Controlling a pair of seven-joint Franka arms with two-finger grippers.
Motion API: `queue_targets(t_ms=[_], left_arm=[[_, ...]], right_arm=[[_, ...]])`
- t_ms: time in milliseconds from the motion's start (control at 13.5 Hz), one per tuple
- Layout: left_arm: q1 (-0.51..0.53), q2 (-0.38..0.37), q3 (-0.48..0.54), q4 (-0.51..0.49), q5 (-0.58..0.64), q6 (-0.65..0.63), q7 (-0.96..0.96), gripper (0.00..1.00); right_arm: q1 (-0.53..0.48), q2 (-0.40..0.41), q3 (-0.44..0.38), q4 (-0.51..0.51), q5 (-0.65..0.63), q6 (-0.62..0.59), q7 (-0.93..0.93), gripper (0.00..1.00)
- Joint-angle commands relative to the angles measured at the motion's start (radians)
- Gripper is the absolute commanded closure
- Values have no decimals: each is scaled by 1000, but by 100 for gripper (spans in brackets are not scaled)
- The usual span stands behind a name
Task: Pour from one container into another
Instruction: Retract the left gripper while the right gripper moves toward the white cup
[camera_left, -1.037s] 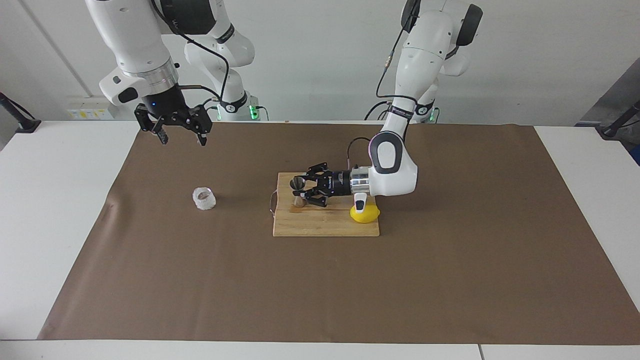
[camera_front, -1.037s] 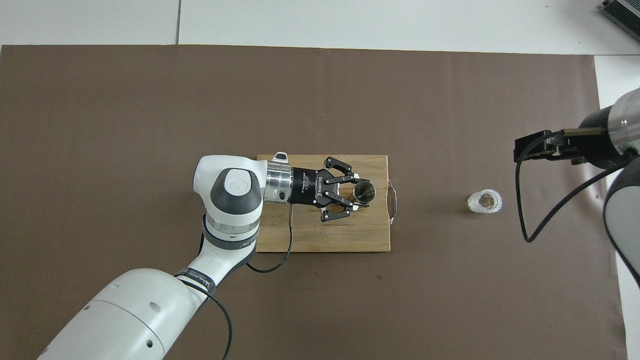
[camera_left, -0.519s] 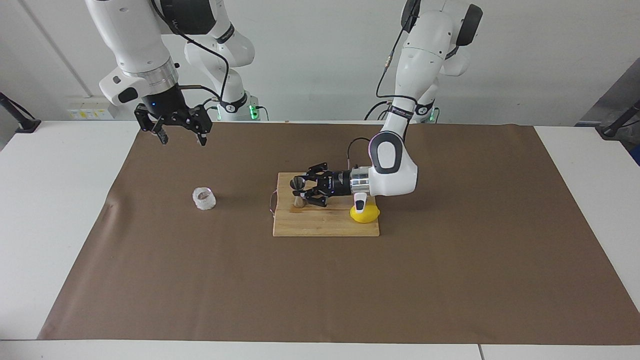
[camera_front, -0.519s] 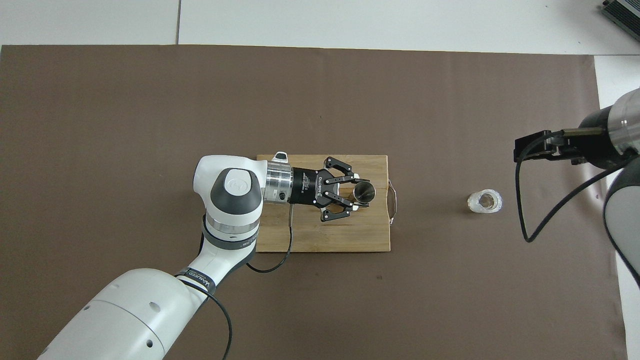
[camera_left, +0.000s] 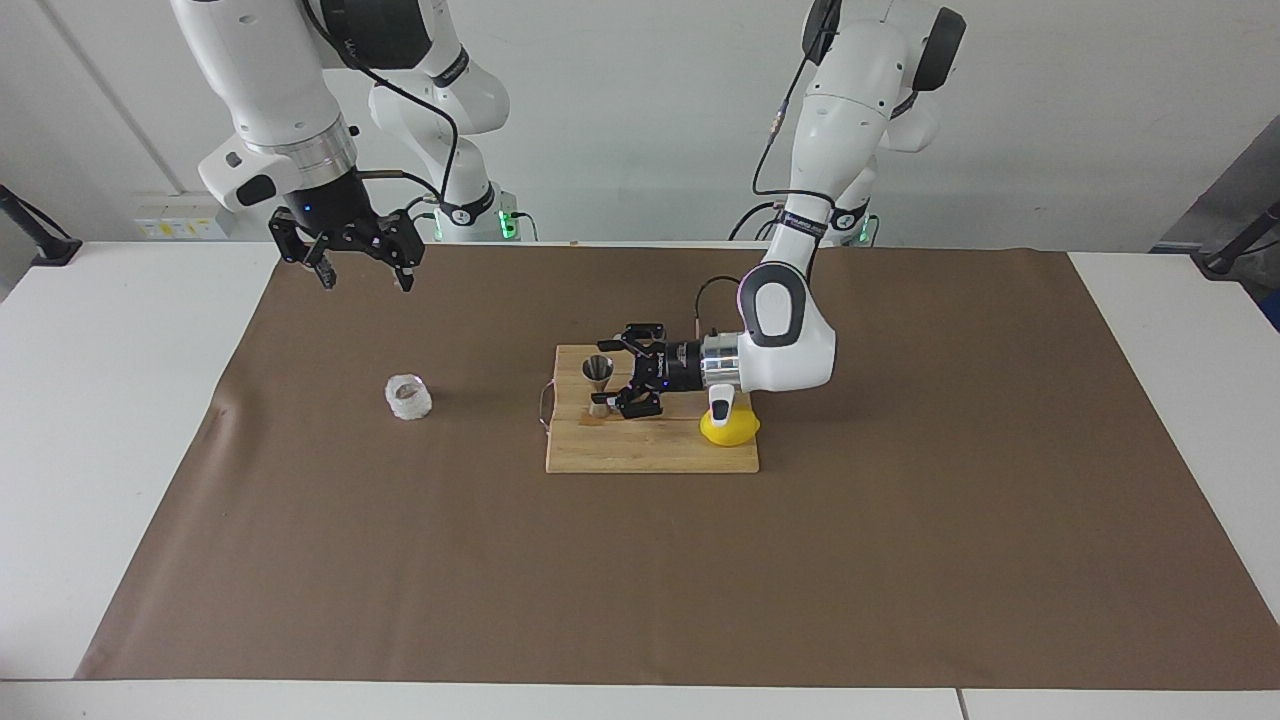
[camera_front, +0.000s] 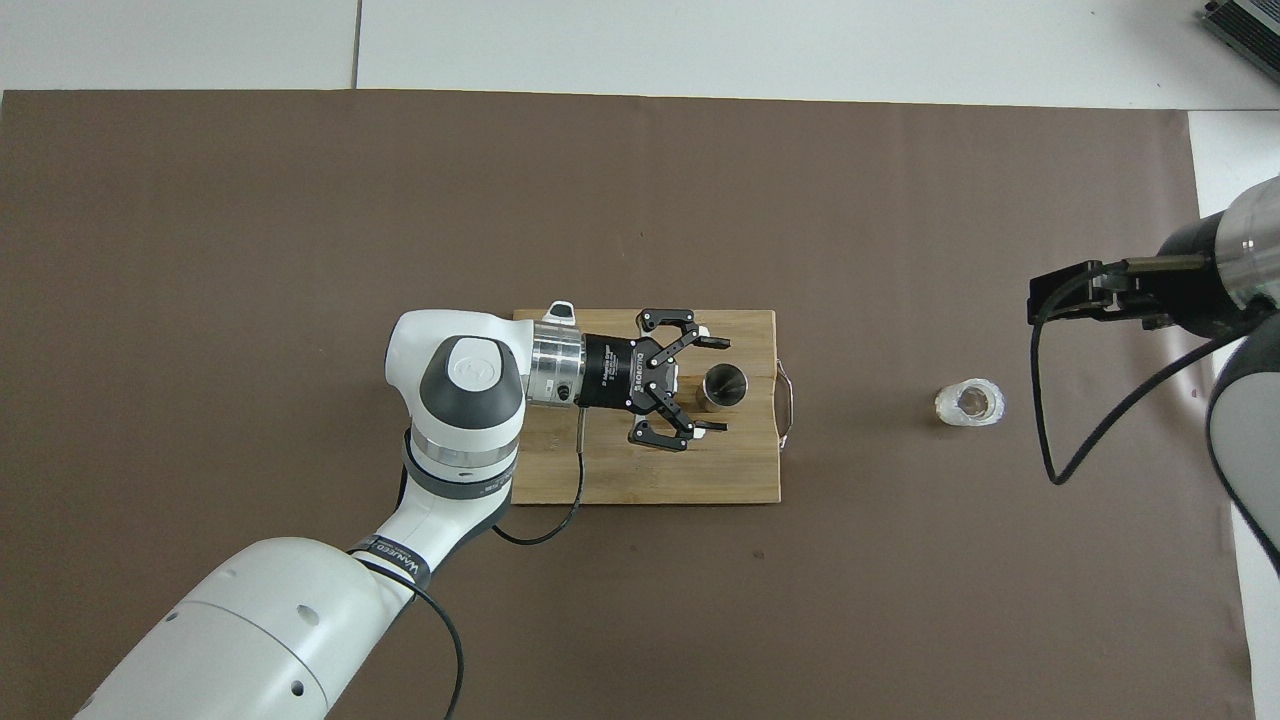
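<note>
Standing upright on the wooden cutting board (camera_left: 650, 445), at its end toward the right arm, is the steel jigger (camera_left: 598, 384). The left gripper (camera_left: 622, 381) lies level over the board, pointing at the jigger. Its fingers are spread wide, one on each side of the jigger, and they hold nothing; a small gap shows between the jigger and each fingertip. The lemon (camera_left: 729, 428) sits on the board too, at the end toward the left arm, just under the wrist of that arm. The glass cup (camera_left: 408, 397) stands on the brown paper (camera_left: 900, 550), well apart from the board, toward the right arm's end. The right gripper (camera_left: 363, 279) waits high in the air, away from the board, its fingers open and empty.
</note>
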Motion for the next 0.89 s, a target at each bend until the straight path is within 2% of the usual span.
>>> queue_targets(t_ms=[0,815], left_arm=[[-3,-20,3,-17,0,18,10,0],[8,-22,3,-3,3,14,10,0]], right_arm=[[-13,5,6,13,26,-19,-5,0],[-11,5,6,13,26,-20,-5,0]])
